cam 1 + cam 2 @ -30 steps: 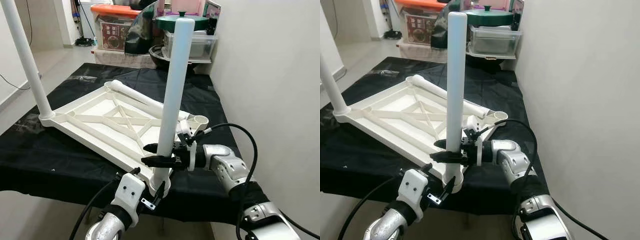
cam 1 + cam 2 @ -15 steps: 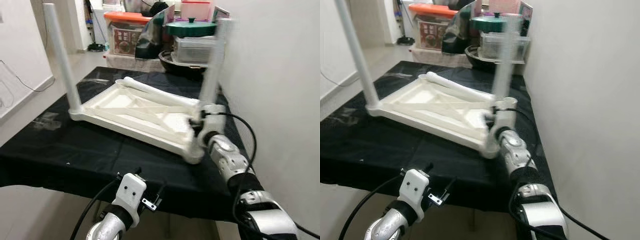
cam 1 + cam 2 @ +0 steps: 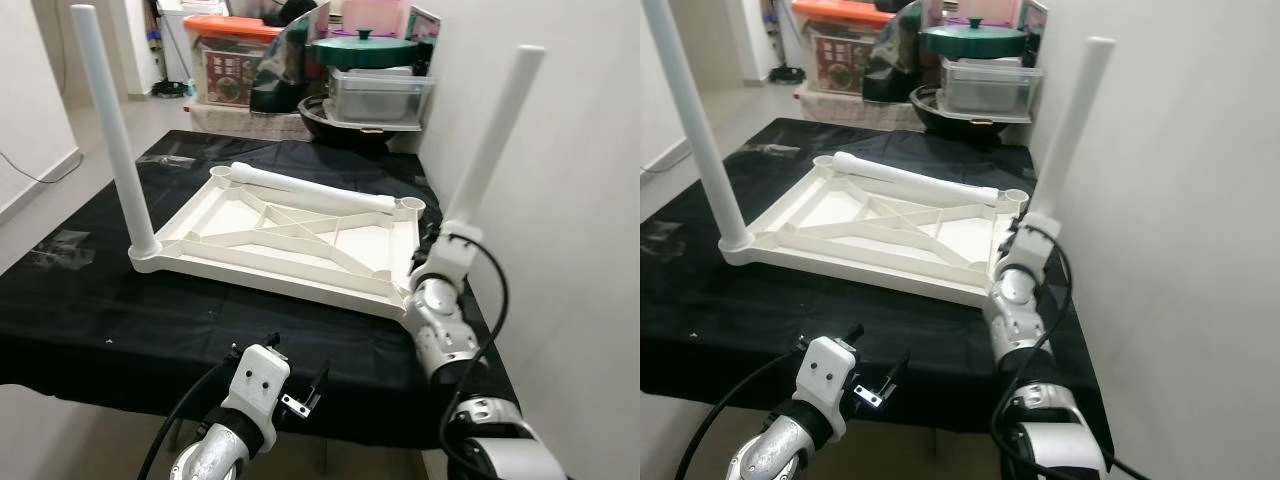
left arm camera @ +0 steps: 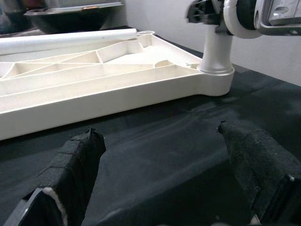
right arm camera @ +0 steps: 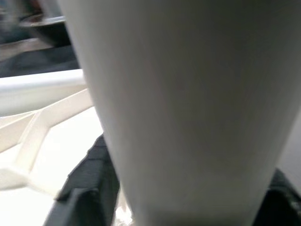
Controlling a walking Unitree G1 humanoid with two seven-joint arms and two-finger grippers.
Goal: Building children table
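Observation:
A white children's tabletop (image 3: 290, 282) lies upside down on the black-covered table (image 3: 90, 320). One white leg (image 3: 108, 140) stands upright in its left corner socket. A second leg (image 3: 492, 142) stands in the near right corner socket and leans to the right; my right gripper (image 3: 447, 243) is shut around its lower part, with black fingers (image 5: 89, 183) on either side of it. A third leg (image 3: 310, 187) lies loose along the far edge. My left gripper (image 4: 164, 160) is open, low at the table's front edge, apart from the tabletop.
The white wall (image 3: 580, 200) is close on the right, just beyond the leaning leg. Behind the table stand an orange-lidded box (image 3: 232, 58), a clear box (image 3: 380, 95) and a green-lidded pot (image 3: 362, 45). Floor lies to the left.
The tabletop has swung round, so the held leg now stands at the right corner and leans towards the wall. My left gripper is no longer at that leg's base.

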